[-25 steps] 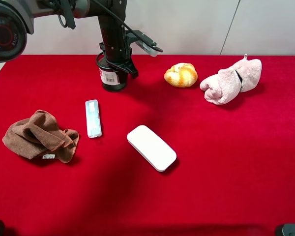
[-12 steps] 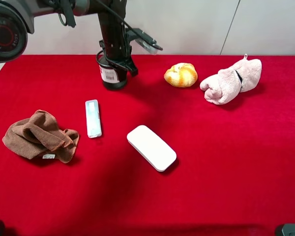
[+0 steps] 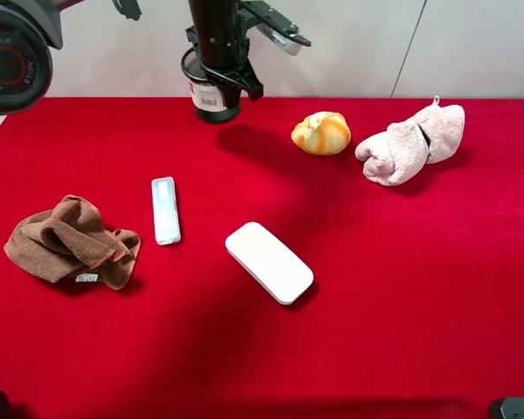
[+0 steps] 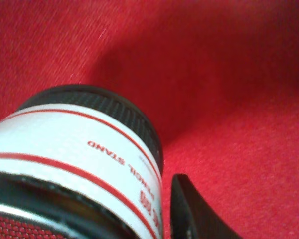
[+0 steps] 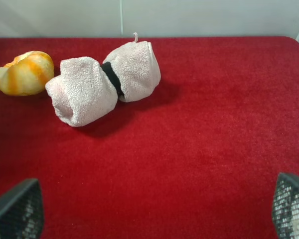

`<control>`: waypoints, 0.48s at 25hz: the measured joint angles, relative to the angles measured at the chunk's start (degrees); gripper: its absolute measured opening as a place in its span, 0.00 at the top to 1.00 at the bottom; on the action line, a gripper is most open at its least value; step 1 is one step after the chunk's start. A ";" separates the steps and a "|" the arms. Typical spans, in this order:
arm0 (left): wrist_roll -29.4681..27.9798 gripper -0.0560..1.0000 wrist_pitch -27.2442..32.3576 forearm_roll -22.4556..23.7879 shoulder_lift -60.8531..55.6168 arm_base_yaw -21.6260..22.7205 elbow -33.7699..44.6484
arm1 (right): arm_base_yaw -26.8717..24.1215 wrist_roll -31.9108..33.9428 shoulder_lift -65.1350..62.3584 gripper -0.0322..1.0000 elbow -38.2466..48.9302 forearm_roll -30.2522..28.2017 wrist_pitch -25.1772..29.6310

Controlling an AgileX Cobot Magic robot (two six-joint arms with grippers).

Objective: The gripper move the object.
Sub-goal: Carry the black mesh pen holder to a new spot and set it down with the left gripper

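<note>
The black wire-mesh pen cup with its white and red barcode label hangs above the far edge of the red table, left of centre. My left gripper is shut on its rim from above. In the left wrist view the cup fills the lower left with one black finger beside it, and its shadow lies on the cloth below. My right gripper is open and empty, high over the table's right side, its mesh-patterned fingertips wide apart.
A yellow bread toy and a pink rolled towel lie at the back right. A white flat oblong case lies mid-table, a slim white remote to its left, and a brown cloth at the far left.
My left gripper has risen with the pen cup, lifting it off the table and shifting it slightly right and toward the back edge. Nothing else has moved.
</note>
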 joint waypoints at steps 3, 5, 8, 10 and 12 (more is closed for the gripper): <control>-0.12 0.85 0.00 0.00 -0.52 -1.52 -0.12 | 0.00 0.00 0.00 0.30 0.00 0.00 0.00; -0.53 0.85 0.00 0.00 -0.64 -2.58 -0.14 | 0.00 0.00 0.00 0.30 0.00 0.00 0.00; -1.70 0.85 0.00 0.00 -0.64 -4.52 -0.14 | 0.00 0.00 0.00 0.30 0.00 0.00 0.00; -1.95 0.85 0.00 0.00 -0.69 -5.69 -0.14 | 0.00 0.00 0.00 0.30 0.00 0.00 0.00; -2.34 0.85 0.00 0.00 -0.70 -6.83 -0.14 | 0.00 0.00 0.00 0.30 0.00 0.00 0.00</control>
